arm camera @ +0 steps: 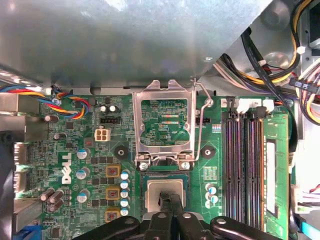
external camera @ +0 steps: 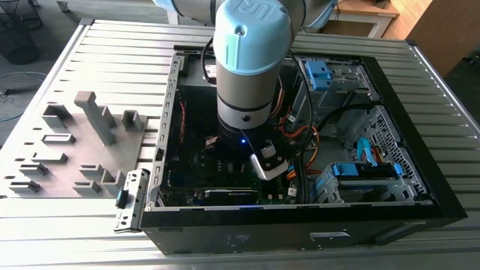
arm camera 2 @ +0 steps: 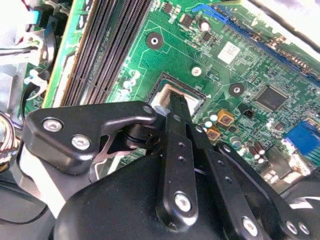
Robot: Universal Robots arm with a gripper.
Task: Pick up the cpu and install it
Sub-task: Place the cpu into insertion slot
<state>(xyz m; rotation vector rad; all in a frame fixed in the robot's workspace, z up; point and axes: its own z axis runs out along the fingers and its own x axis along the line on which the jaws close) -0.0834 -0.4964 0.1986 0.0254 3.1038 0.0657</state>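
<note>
First wrist view is looking straight down past the hand (arm camera: 167,202), whose fingers (arm camera: 172,211) are lying drawn together into one narrow tip, with no grasp that can be made out. The tip is sitting over the cpu (arm camera: 165,187), which is lying flat in the socket (arm camera: 142,192) on the motherboard (arm camera: 75,150). Just beyond, the load plate (arm camera: 163,86) is standing swung open beside its lever (arm camera: 201,115), evidently so that the socket is lying exposed to the chip. Memory slots (arm camera: 242,165) are running alongside. Second wrist view is sighting obliquely along the fingers, placing the tip against the silver lid; touching or hovering cannot be told. Exterior view is adding the setting: the arm (external camera: 248,73) is reaching down into the open computer case (external camera: 262,233) on the slatted counter (external camera: 112,45), with the grey fixture blocks (external camera: 96,115) well apart at the exterior view's left.
</note>
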